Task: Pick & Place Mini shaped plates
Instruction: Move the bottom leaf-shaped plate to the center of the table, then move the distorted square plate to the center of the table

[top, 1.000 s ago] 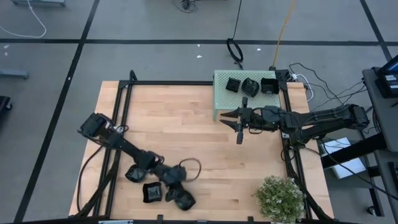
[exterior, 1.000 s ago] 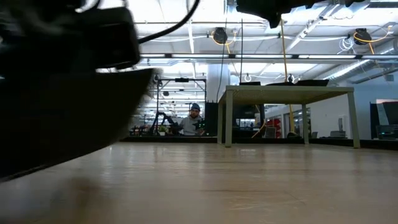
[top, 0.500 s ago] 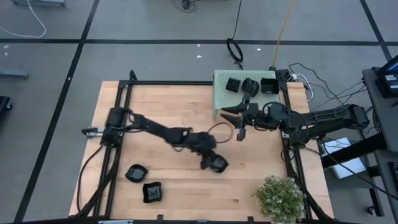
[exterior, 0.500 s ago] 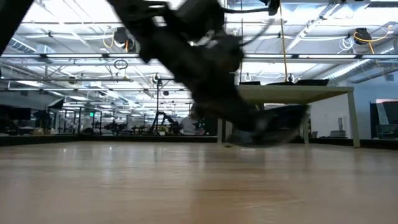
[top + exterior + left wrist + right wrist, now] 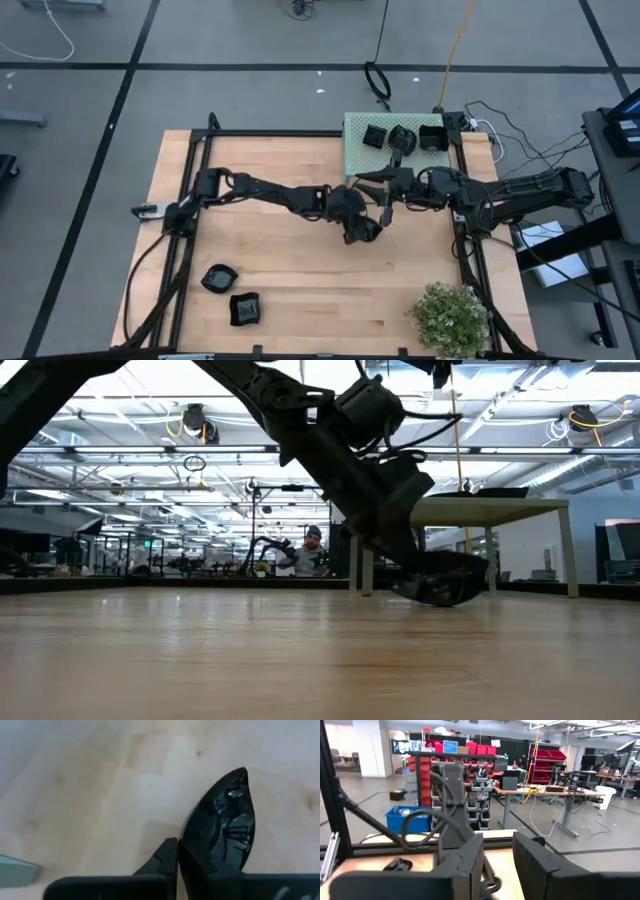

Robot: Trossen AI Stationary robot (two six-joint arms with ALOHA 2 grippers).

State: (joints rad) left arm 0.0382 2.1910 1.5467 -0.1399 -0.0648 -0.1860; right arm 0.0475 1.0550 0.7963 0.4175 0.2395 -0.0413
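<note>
Plates on desk: two small black plates [image 5: 230,295] lie near the front left corner of the desk [image 5: 270,180].
Carried plate: black plate [image 5: 366,229] looks light, stiff and slippery; pinch its thin rim.
Left hand [image 5: 358,222]: arm stretched across mid-desk, fingers clamped on that plate's edge.
Right hand [image 5: 385,195]: fingers apart, empty, beside the small green table [image 5: 352,150] holding more plates.

no readable text, far shelf labels perhaps too blurred

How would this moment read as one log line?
left gripper: shut on black plate, mid-table | right gripper: open, waiting | small green table: three plates
</note>
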